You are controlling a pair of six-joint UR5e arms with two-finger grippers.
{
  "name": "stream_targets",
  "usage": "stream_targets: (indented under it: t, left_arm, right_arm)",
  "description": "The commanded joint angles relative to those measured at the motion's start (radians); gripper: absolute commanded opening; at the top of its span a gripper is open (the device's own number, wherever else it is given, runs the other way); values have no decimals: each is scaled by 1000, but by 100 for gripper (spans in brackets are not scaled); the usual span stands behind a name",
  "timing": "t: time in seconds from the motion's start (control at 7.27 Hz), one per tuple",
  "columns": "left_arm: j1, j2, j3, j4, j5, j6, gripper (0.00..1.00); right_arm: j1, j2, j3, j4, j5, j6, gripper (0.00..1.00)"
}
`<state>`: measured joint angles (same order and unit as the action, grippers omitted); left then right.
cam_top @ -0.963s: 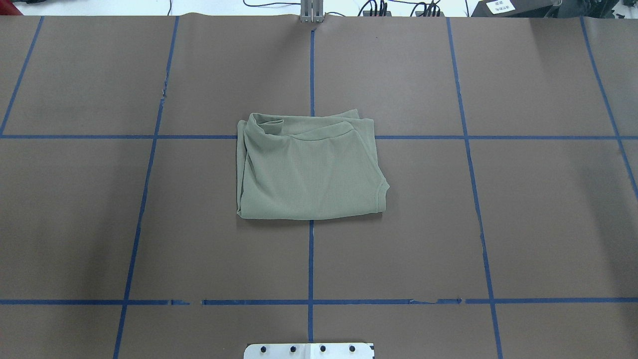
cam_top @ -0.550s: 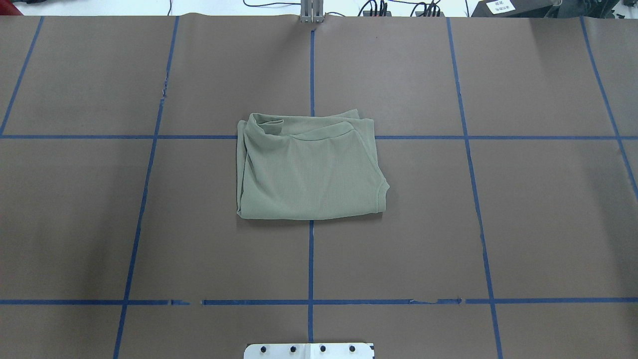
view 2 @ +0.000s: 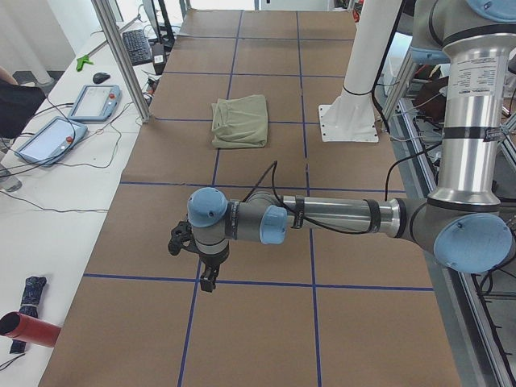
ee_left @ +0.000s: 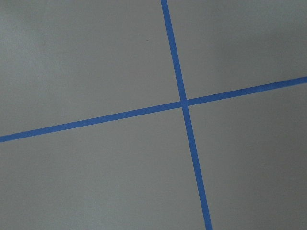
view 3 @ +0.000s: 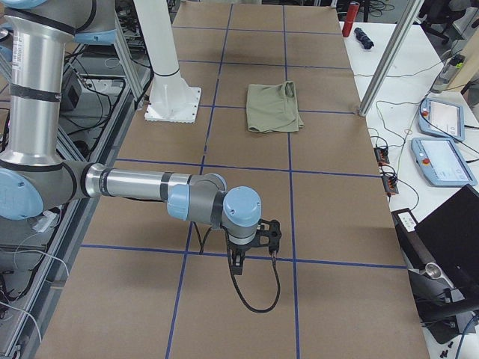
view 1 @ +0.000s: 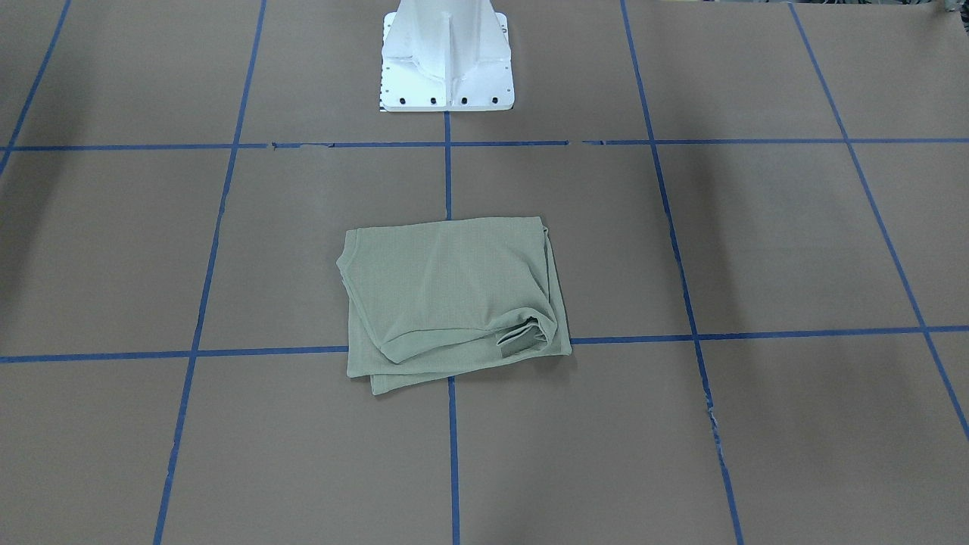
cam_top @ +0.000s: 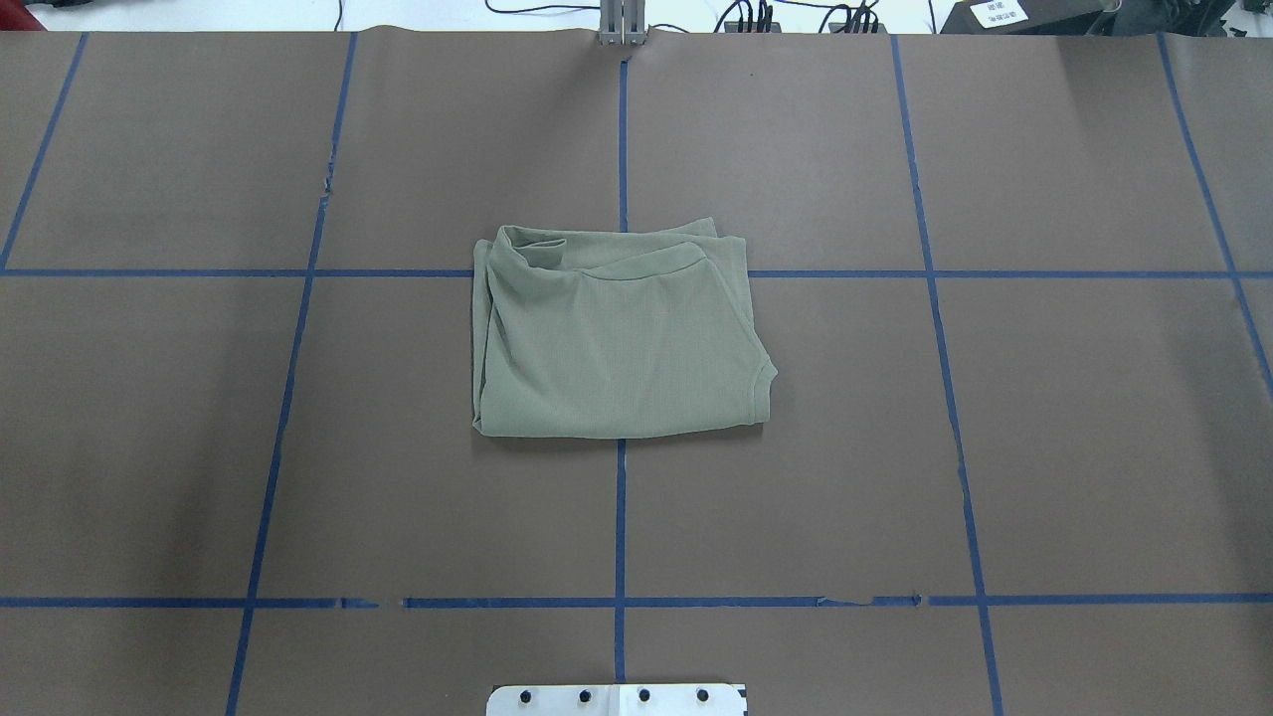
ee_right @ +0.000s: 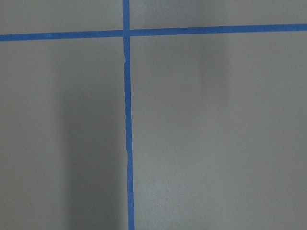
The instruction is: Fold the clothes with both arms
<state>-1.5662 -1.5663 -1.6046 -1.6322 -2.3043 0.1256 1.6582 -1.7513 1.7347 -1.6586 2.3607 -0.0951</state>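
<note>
I cannot tell whether the fingers of my left gripper (view 2: 208, 282) and right gripper (view 3: 238, 265) are spread or pressed together, because both show only from the table ends. Each hangs over bare tabletop (cam_top: 1094, 447) toward its own end, well apart from the shirt (cam_top: 617, 348). The shirt lies folded in the middle, a little toward the far edge, and looks finished. The risk, I judge, is reaching in again. Its far-edge layers sit uneven with a loose roll, and a dragging finger could pull the stack open.
</note>
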Motion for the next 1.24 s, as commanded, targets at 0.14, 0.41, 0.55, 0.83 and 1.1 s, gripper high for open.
stream_targets:
  t: [0.14,0.41,0.55,0.83,1.1]
  left_arm:
    - [0,0,3,0,-1,-52,100]
    - [2,0,-1,-3,-6,-158,100]
    - [2,0,0,-3,-9,-167,100]
    - [2,-1,-1,-5,-10,-189,100]
    - [2,-1,-1,-5,-10,-189,100]
  right_arm:
    - [-1,1,-37,132,3,141,100]
    - [-3,4,-34,134,5,190,100]
    - [-3,4,-35,134,5,190,100]
    - [-3,4,-34,135,5,190,100]
    - [-3,6,-29,137,5,189,100]
